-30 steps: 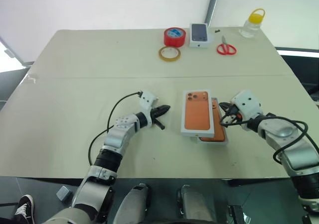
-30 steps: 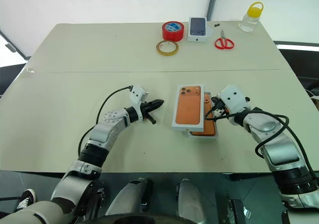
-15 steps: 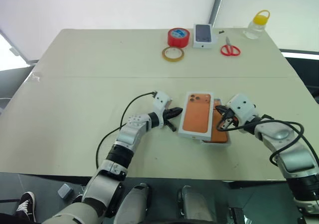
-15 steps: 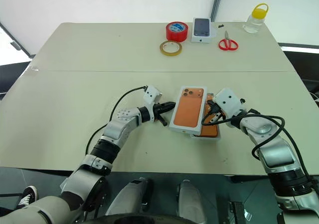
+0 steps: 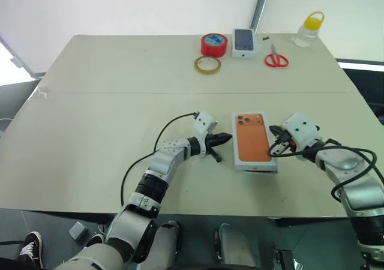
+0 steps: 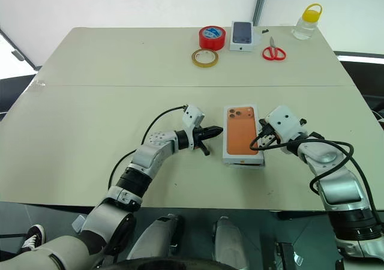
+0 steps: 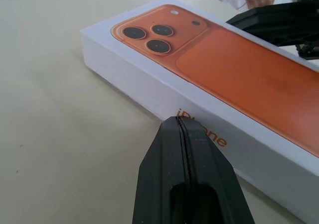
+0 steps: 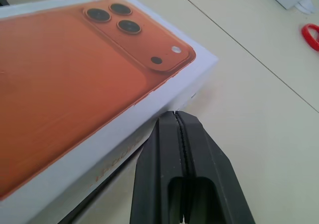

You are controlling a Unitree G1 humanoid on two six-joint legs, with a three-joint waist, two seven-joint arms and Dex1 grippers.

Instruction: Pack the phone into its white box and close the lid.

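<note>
A: White cardboard lid with the orange phone picture (image 5: 255,141) lies over the white box in the beige counter (image 5: 90,132) middle; the phone is hidden beneath.

B: Left tool (image 5: 224,138) and right tool (image 5: 273,146), both pinched empty, flank it; they should press evenly.

We are reading orange lettering along the long side wall of the white rectangular cardboard box (image 7: 164,92) with the orange phone picture on its lid: it is showing "iPhone", its middle partly hidden. Nothing else is legible to us.
</note>
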